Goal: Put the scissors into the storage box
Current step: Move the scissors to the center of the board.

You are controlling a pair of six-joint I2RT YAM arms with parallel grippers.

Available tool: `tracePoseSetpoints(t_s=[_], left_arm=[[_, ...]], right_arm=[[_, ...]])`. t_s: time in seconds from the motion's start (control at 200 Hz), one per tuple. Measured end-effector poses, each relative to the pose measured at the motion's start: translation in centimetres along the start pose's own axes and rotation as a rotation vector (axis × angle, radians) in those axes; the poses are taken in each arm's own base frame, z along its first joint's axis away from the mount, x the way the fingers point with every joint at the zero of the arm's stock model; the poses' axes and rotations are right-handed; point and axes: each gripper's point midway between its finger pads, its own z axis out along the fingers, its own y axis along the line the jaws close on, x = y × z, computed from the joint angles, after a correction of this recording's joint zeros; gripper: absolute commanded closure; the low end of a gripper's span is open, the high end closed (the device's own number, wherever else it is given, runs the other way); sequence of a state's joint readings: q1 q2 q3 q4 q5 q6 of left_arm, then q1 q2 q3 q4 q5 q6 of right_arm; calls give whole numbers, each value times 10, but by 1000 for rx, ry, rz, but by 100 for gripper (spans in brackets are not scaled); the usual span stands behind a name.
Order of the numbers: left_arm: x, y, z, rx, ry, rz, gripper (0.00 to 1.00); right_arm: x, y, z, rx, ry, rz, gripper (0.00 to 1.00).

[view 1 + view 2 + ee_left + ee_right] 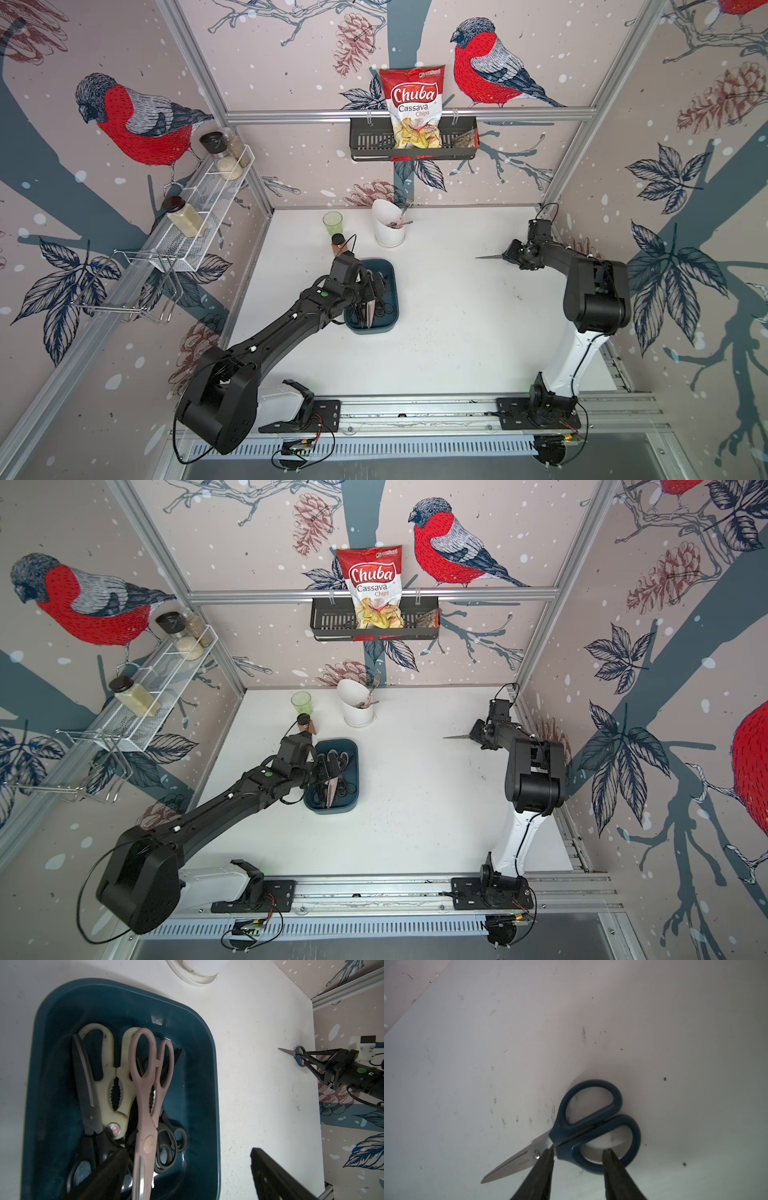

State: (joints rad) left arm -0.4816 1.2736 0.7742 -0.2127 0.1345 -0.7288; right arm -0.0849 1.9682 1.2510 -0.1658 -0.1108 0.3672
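Tabletop point(467, 1064): right jaws half-open astride scissors point(591, 1125)

Worktop point(457, 340): storage box point(391, 286) sits left of centre, with several scissors point(143, 1093) stacked inside, overlapping. A single pair point(490, 257) lies flat near the right edge, tips toward the left edge. Utensil cup point(388, 232) is at the back edge; glass point(332, 223) and jar point(338, 243) are between box and back edge.

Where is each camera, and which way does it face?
Top views: high in front, looking down over the table; left arm and right arm show.
Left wrist: on the left arm, looking into the box; left pincer shows.
Right wrist: on the right arm, looking down at blue scissors; right pincer shows.
Shared: left wrist also sees those scissors.
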Motion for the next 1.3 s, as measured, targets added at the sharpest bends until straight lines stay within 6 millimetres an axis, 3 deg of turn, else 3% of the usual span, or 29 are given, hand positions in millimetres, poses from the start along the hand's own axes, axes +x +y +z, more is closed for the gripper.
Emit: tracePoseSetpoints(t_s=[0.35, 0.615, 0.97, 1.301], left_arm=[[1, 2, 2, -8, 4, -6, 4], [0, 1, 2, -7, 2, -5, 4], [1, 1, -4, 5, -10, -3, 4], [1, -1, -15, 26, -34, 2, 4]], right_arm=[[1, -2, 15, 3, 7, -35, 55], [6, 7, 16, 10, -9, -77, 55], [67, 35, -7, -9, 61, -100, 55], [139, 84, -31, -11, 134, -285, 56]])
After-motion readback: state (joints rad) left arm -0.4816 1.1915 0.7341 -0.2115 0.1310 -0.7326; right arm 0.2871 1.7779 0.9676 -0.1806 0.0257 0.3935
